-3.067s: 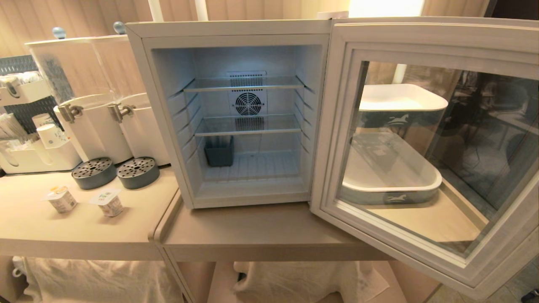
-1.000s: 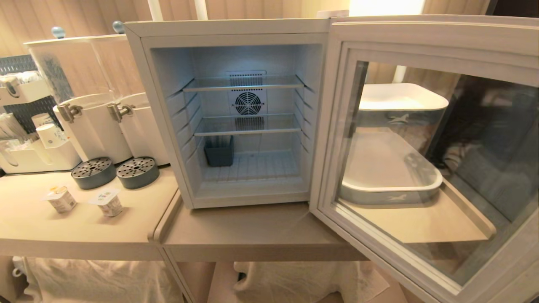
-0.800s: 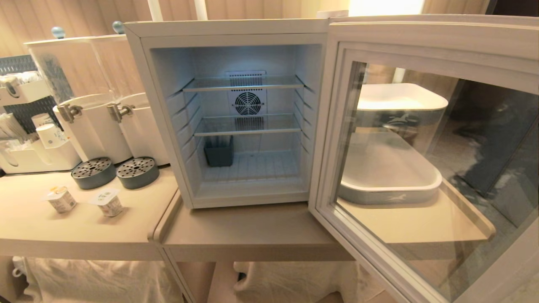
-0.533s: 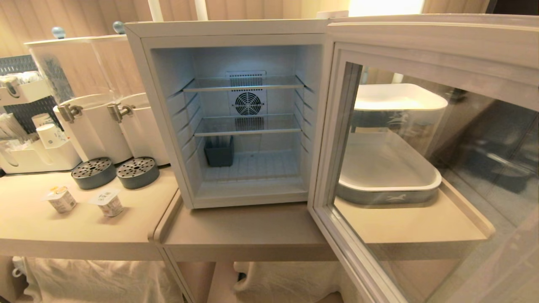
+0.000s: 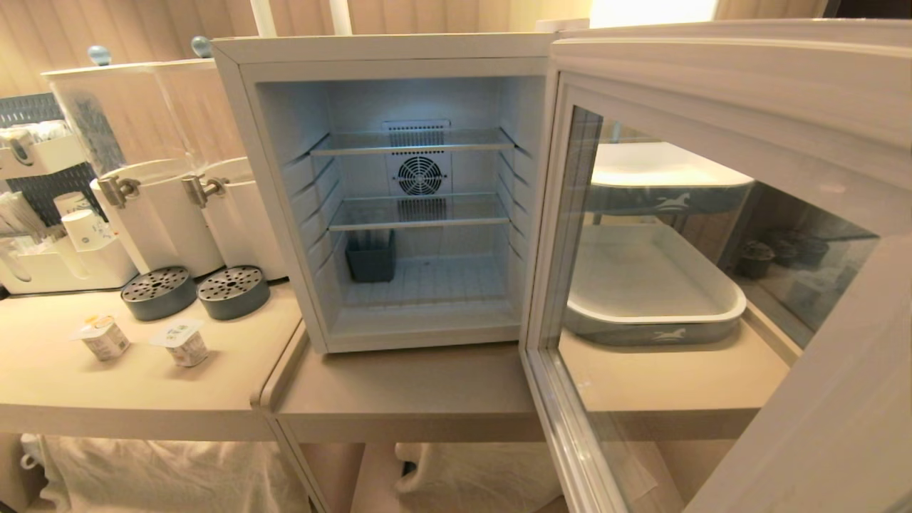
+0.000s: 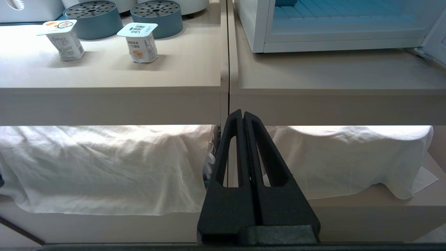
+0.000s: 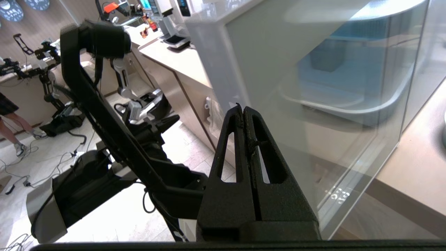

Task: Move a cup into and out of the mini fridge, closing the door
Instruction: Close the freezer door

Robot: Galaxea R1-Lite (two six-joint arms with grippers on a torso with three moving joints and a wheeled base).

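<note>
Mini fridge point(image 5: 399, 192) centre frame, door point(image 5: 712, 285) wide open at right. My right tool point(image 7: 243, 111) clenched empty beside door glass; my left tool point(image 6: 243, 115) clenched, parked below table point(image 6: 313, 75). Cup point(image 6: 141, 43) label unreadable.

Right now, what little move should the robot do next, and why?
Probably push the door shut with the right gripper. The door stands wide open, the fridge holds no cup, both cups sit on the counter, and the shut left gripper and shut right gripper are empty.
</note>
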